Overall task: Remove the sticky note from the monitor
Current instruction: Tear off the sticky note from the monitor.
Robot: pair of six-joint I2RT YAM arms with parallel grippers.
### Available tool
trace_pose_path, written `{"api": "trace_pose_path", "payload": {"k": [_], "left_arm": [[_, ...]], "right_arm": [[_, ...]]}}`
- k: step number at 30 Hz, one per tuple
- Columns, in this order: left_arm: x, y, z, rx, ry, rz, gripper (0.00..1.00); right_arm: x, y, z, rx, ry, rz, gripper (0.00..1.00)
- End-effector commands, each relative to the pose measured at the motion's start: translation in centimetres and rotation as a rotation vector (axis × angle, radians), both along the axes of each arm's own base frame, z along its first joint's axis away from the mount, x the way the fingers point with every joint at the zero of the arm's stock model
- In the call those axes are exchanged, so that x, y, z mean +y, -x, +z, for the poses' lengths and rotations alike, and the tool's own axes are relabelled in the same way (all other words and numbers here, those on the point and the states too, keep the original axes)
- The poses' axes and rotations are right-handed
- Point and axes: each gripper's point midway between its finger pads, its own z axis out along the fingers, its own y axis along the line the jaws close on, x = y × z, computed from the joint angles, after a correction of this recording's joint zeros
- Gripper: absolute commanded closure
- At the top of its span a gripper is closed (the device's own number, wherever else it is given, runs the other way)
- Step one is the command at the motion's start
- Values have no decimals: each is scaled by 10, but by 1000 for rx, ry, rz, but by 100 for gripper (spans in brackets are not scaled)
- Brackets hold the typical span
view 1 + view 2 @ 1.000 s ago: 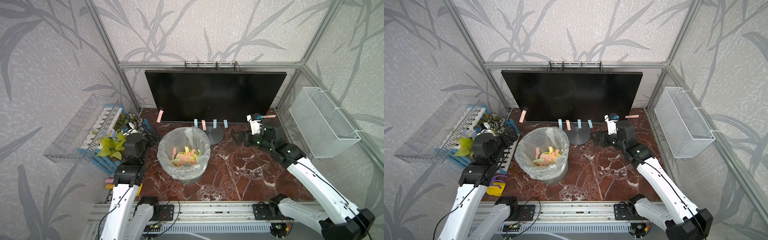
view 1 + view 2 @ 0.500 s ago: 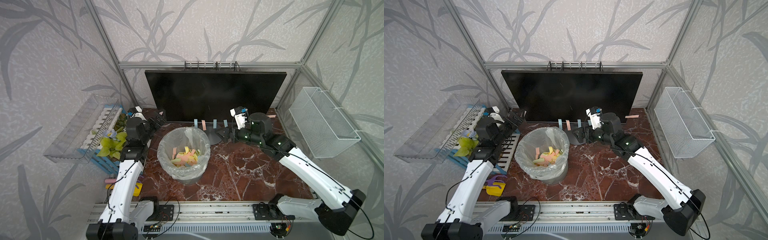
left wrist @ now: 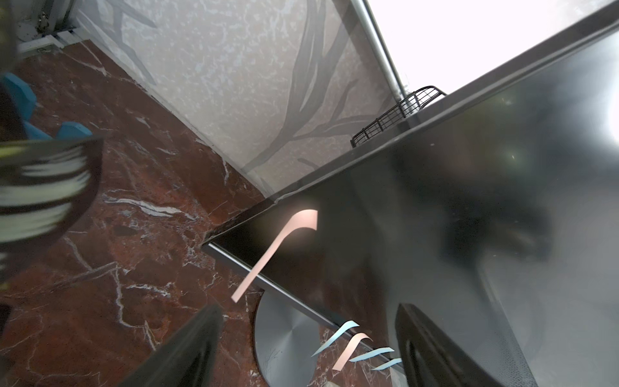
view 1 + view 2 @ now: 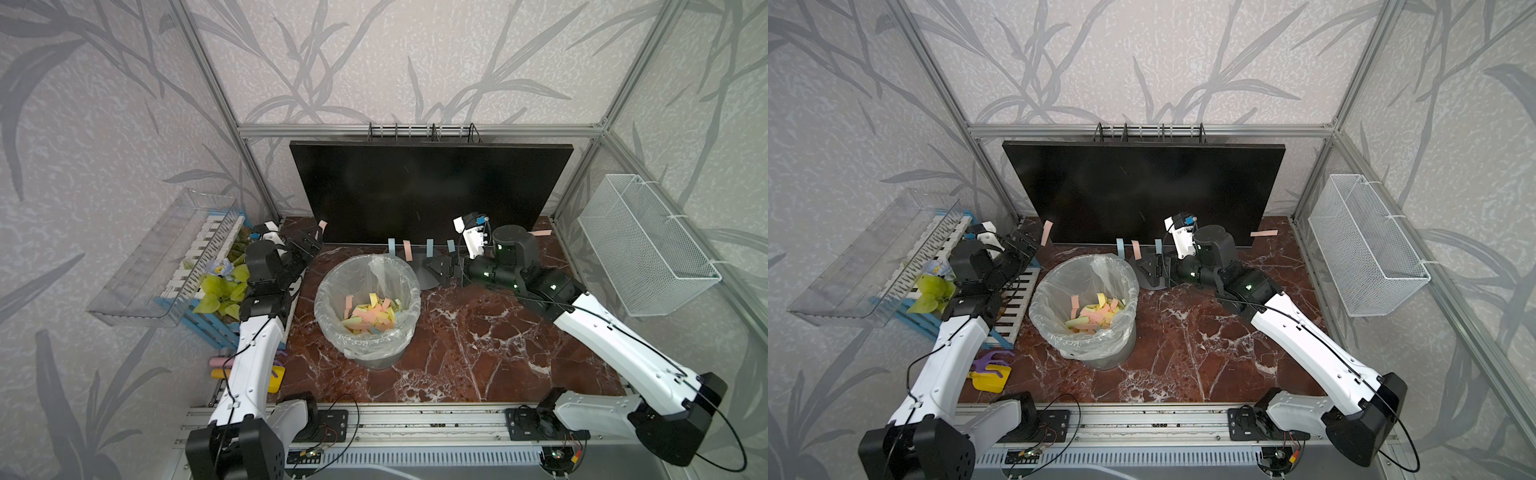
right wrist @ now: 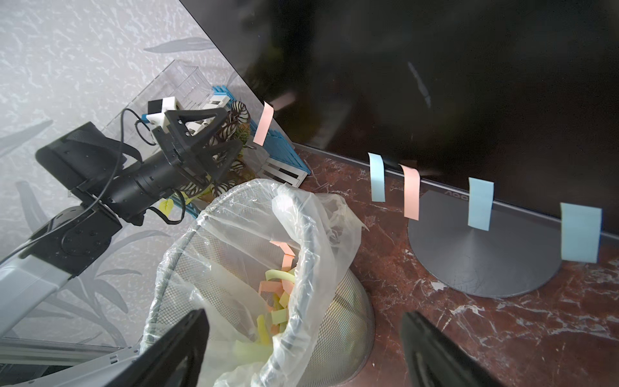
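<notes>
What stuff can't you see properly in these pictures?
Bottom of the bin: in both top views, covered by the pile of paper notes, too heaped to count.
One blue note on the monitor edge: hidden behind the right arm in a top view; the right wrist view shows it.
Striped thing, left wrist view: blurred, cut by the edge.
Wire rack: in both top views the monitor hides all but its top.

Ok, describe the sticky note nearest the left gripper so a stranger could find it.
Find the wide black monitor at the back. At its bottom corner on the robot's left hangs one pink note. It hangs alone, apart from the row of four above the round base.
</notes>
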Motion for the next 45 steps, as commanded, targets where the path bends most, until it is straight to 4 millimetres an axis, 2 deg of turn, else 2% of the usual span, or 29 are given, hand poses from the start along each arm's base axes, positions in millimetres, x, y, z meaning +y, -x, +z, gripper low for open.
{"api": "trace_pose_path", "payload": {"k": [1,12,21,31,34,41,45], "left_arm": [[-1,-4,3,-37,-39,-36,16],[1,-14,-17,-17,-58,-52,19],[-3,-28,-13,-59,-45,-95,25],[-8,-34,-17,-65,-20,-130,46],[-8,-34,-15,-71,-19,-131,59],[-9,-32,-12,-72,-12,-137,100],[-15,-23,-8,-71,3,-156,100]], "right_arm": [[4,-3,21,-47,-42,-2,6],[5,-4,25,-55,-48,-8,6],[9,-3,25,-40,-52,9,6],[15,-1,19,-32,-36,18,6],[14,-1,18,-31,-32,15,6],[12,-1,13,-22,-12,3,6],[7,0,6,-10,17,-12,5]]}}
